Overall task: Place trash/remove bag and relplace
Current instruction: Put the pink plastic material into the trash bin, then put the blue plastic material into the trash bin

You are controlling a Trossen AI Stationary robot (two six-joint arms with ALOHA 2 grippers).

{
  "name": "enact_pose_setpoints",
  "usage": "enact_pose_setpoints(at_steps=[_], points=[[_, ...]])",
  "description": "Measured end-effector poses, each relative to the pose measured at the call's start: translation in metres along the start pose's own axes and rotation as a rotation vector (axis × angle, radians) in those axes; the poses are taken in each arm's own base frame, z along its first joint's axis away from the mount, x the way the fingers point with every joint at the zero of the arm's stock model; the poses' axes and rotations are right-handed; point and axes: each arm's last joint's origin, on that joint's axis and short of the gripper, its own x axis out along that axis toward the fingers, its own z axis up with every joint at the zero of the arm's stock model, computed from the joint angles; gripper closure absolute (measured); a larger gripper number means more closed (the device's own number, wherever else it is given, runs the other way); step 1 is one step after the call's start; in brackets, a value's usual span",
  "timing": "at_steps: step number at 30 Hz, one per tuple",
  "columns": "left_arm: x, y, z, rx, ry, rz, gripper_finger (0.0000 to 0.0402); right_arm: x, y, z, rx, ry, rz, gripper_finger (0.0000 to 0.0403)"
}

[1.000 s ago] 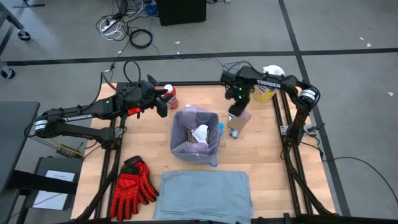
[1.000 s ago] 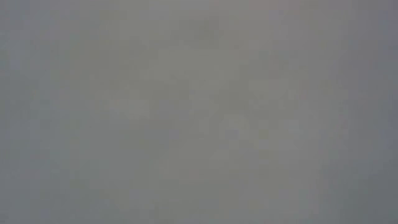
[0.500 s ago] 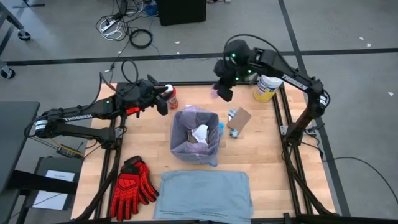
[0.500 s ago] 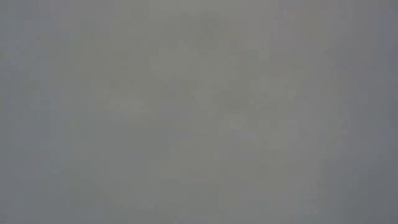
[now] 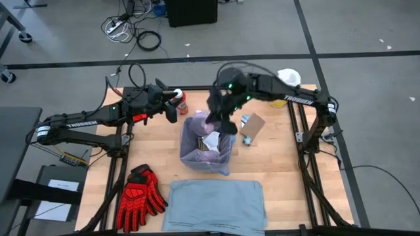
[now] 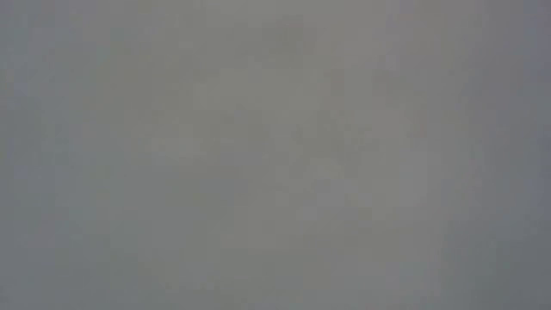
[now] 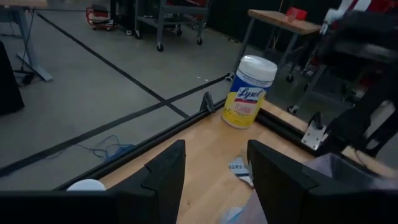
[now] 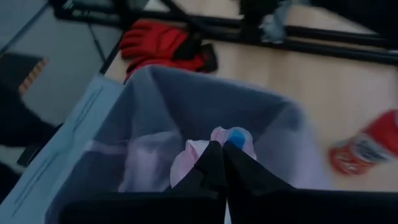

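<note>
Trash phase, and well short of halfway, I'd judge. On the left, the left gripper (image 5: pixel 172 108) hovers beside the red-labelled little bottle (image 5: pixel 180 101), fingers (image 7: pixel 166 174) apart around nothing — that bottle is not binned yet. Near the front-left corner lie the red gloves (image 5: pixel 139 193).

Centre: the pink-lavender bag (image 5: pixel 188 149) lines the bin in the table's middle, crumpled white paper (image 5: pixel 211 141) already inside, and the grey-blue replacement liner (image 5: pixel 216 204) lies flat in front, untouched. The right gripper (image 8: pixel 217 163) sits over the bin mouth, fingers pinched on a small pink and blue scrap (image 8: pixel 229 135).

Right: the brown cardboard piece (image 5: pixel 252 126) lies on the wood beside the bin; bag removal and replacement remain.

Half a second ago that right arm was up near the table's far edge — now it's over the bin.
</note>
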Motion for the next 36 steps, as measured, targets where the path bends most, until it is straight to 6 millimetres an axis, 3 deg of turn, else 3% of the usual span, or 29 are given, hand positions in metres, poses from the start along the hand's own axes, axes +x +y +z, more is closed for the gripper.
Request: enact_pose_setpoints(at_steps=[4, 9, 17, 25, 29, 32, 36], points=[[0.0, 0.0, 0.0, 0.064, 0.005, -0.017, 0.0218, 0.02, 0.009, -0.007, 0.001, 0.066, 0.043, 0.0382], [0.0, -0.001, 0.0, 0.128, 0.006, -0.025, 0.0218, 0.024, 0.009, -0.009, 0.051, 0.084, 0.028, 0.0318], [0.0, -0.001, 0.0, 0.133, 0.009, -0.034, 0.0218, 0.019, 0.007, -0.013, 0.098, 0.177, -0.26, 0.0216], [0.0, -0.001, 0.0, 0.216, 0.01, -0.038, 0.0218, -0.024, 0.028, -0.013, 0.086, 0.265, -0.433, 0.0233], [0.0, -0.001, 0.0, 0.231, 0.008, -0.037, 0.0218, -0.048, 0.024, -0.021, 0.124, 0.31, -0.519, 0.0245], [0.0, -0.001, 0.0, 0.221, 0.008, -0.037, 0.0218, -0.058, 0.018, -0.041, 0.198, 0.41, -0.516, 0.0248], [0.001, 0.0, 0.0, 0.156, 0.009, -0.03, 0.0218, -0.057, 0.012, -0.078, 0.311, 0.515, -0.49, 0.0251]])
